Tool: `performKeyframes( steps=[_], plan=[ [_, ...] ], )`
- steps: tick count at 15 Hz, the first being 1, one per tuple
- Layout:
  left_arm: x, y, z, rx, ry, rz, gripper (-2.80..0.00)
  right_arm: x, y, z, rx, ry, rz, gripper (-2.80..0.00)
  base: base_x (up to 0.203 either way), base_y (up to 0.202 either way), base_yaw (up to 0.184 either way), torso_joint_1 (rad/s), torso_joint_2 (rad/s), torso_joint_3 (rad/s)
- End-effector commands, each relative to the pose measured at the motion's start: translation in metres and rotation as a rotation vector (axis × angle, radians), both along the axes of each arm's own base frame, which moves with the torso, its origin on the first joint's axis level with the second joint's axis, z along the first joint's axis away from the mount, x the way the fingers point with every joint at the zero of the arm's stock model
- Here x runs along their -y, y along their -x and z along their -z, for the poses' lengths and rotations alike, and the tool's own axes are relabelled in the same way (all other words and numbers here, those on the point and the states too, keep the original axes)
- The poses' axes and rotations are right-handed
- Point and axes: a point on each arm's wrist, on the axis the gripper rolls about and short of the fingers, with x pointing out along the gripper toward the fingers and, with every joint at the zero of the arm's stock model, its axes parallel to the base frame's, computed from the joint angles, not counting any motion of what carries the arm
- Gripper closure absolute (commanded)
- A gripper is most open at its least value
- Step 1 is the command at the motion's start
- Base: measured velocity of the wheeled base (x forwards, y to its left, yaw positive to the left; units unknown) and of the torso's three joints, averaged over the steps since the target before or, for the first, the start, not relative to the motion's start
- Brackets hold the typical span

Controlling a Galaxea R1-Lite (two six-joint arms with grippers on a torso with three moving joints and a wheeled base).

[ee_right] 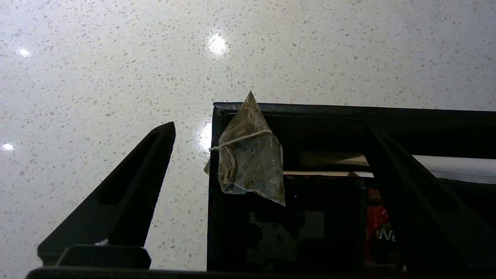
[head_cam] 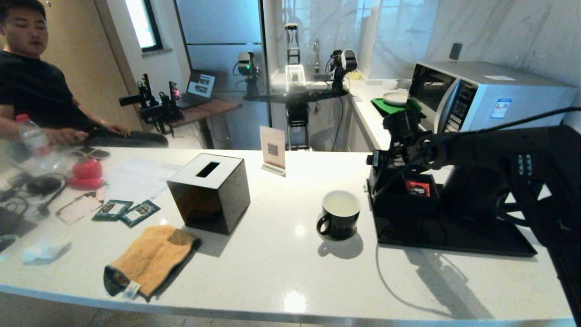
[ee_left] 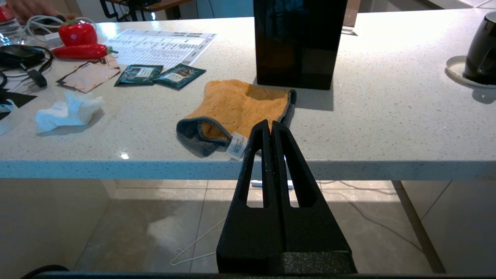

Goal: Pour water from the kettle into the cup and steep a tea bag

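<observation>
Big white speckled tabletop (head_cam: 281,272) fills the view, and on its right side sits a black tray (head_cam: 454,236) with a raised organiser box at its far-left corner. The kettle (head_cam: 472,195) stands on that tray, mostly masked by the right arm sweeping across in front of it. Over at centre-left is the black cube tissue box (head_cam: 209,190), with an orange cloth (head_cam: 152,259) lying near the tabletop's front edge.

Now the cup (head_cam: 340,214): it's on the tabletop just left of the tray, upright, handle turned toward the robot's left, white inside showing. Whether there's water in it, I can't tell from here.

The right gripper (ee_right: 267,201) hangs above the tray's box corner, fingers (ee_right: 128,193) spread wide apart and empty. Right between them, in the right wrist view, is the tea bag (ee_right: 250,155), a small pale pyramid sachet draped over the box's rim, pointed end toward the open tabletop, a string wrapped across it. So the bag lies dead ahead of the fingers, and this arm is clearly the nearer one; a straight descent and close looks like what's called for, taking care not to catch the rim.

The left gripper (ee_left: 271,128) is parked off the tabletop's front edge, fingers pressed together, holding nothing.
</observation>
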Motion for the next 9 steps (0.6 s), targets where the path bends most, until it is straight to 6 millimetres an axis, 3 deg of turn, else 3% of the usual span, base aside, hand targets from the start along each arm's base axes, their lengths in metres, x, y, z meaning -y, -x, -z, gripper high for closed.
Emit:
performKeyframes(
  steps=[1, 4, 5, 9],
  plan=[
    [0.0, 0.0, 0.0, 0.0, 0.0, 0.0, 0.0, -0.0026, 0.0006, 0.0001, 0.0, -0.009, 0.002, -2.8, 0.0, 0.0, 0.0, 0.0, 0.0, 0.0],
    [0.0, 0.0, 0.0, 0.0, 0.0, 0.0, 0.0, -0.004, 0.001, 0.0002, 0.0, -0.015, 0.003, -2.8, 0.0, 0.0, 0.0, 0.0, 0.0, 0.0],
    [0.0, 0.0, 0.0, 0.0, 0.0, 0.0, 0.0, -0.004, 0.001, 0.0002, 0.0, -0.015, 0.003, 0.0, 0.0, 0.0, 0.0, 0.0, 0.0, 0.0],
    [0.0, -0.0001, -0.0001, -0.001, 0.0, 0.0, 0.0, -0.0065, 0.0008, 0.0021, -0.001, -0.015, -0.002, 0.0, 0.0, 0.0, 0.0, 0.0, 0.0, 0.0]
  ],
)
